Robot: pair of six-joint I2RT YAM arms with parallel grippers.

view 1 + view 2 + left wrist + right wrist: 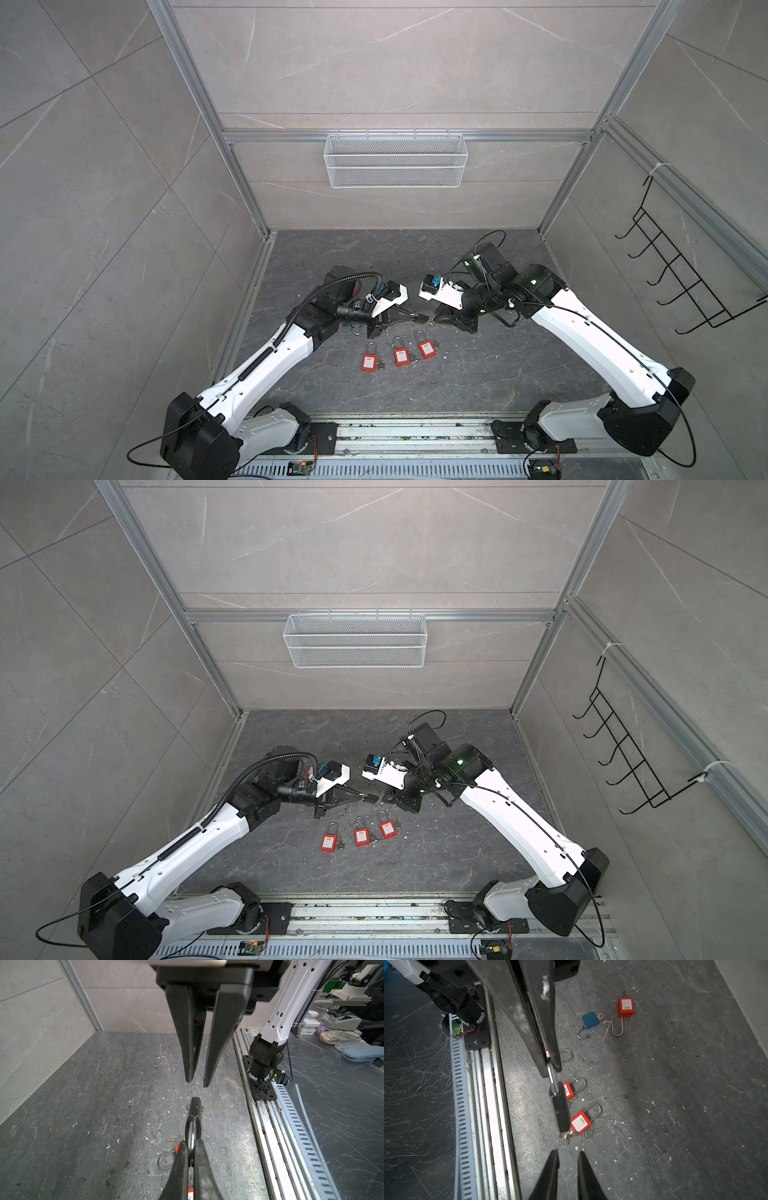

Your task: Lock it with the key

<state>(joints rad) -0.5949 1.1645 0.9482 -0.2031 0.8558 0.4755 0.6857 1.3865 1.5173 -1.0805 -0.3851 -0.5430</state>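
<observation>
Right wrist view, entries from the fingers outward.

1. Right gripper point(568, 1152): fingers a narrow gap apart with nothing between them, tips just short of the key point(566, 1136).
2. Key: seated in the end of the black padlock point(561, 1109), head towards the right gripper, not gripped.
3. Black padlock: held clear of the table point(675, 1105), between the two grippers. The left gripper point(550, 1071) is clamped tight on its shackle point(552, 1080).
4. Three red padlocks point(401, 356): in a row on the table below, seen in both top views. Their shackles look seated, with loose keys point(588, 1133) beside them.
5. Blue padlock point(590, 1020): farther off, key in, shackle swung open. Near it lies a fourth red padlock point(625, 1006), also with its shackle open.

Progress (judged): the lock is picked up, presented, and has its key in. Gripping the key, turning it and drawing it out are left. The row of three looks finished, and the two open locks look untouched.

Not made out:
- The held shackle shows edge-on, so whether it is pushed home cannot be told.
- How deep the key sits, and its turn position, cannot be told.
- One red padlock is half hidden behind the left fingers.
- The label print is too small to read.
</observation>
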